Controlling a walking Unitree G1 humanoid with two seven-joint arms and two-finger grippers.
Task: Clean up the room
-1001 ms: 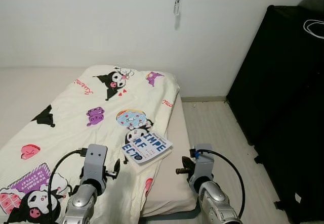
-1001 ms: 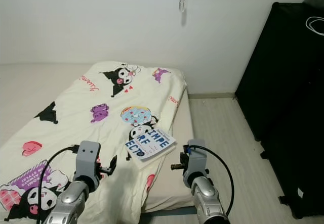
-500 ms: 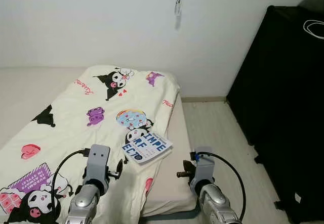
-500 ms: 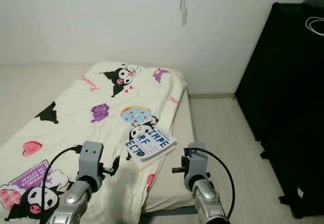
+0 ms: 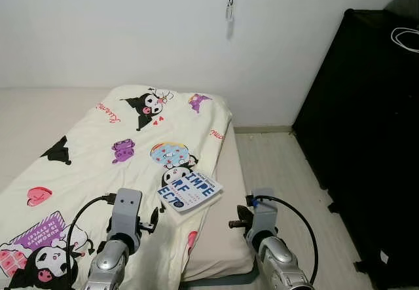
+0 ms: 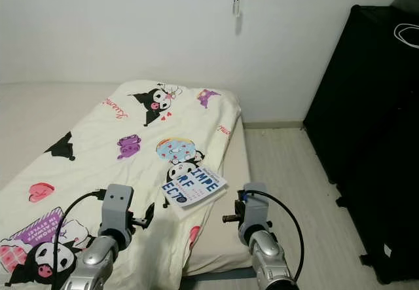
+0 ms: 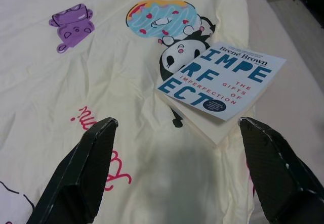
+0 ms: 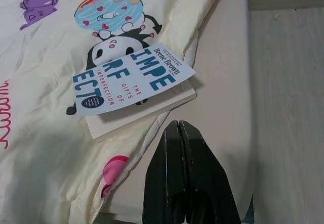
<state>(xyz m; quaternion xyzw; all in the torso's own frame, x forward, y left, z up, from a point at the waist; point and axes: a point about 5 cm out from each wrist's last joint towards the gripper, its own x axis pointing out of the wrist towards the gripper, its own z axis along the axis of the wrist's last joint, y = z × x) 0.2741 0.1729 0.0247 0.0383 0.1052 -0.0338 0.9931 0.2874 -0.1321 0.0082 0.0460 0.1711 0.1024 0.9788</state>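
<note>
A book [image 5: 189, 191] with a white and light blue cover and big blue letters lay on the bed, on the right edge of the cream blanket [image 5: 118, 152], near the foot of the mattress [image 5: 226, 231]. It lay flat and turned at an angle, and its right corner reached over the blanket edge above the bare mattress. Just beyond it, a donut and a black-and-white cartoon figure were printed on the blanket.

The left gripper [image 7: 182, 168] hovered over the blanket, to the near left of the book, and did not touch it. Its two black fingers [image 7: 81, 171] stood wide apart. The right gripper [image 8: 178, 133] hung over the bare mattress strip, to the near right of the book, also apart from it. Its fingers were pressed together with nothing between them.

To the right of the bed there was pale wooden floor [image 5: 278, 165], and further right a tall black wardrobe [image 5: 366, 126]. A white wall [image 5: 131, 28] stood behind the bed.
</note>
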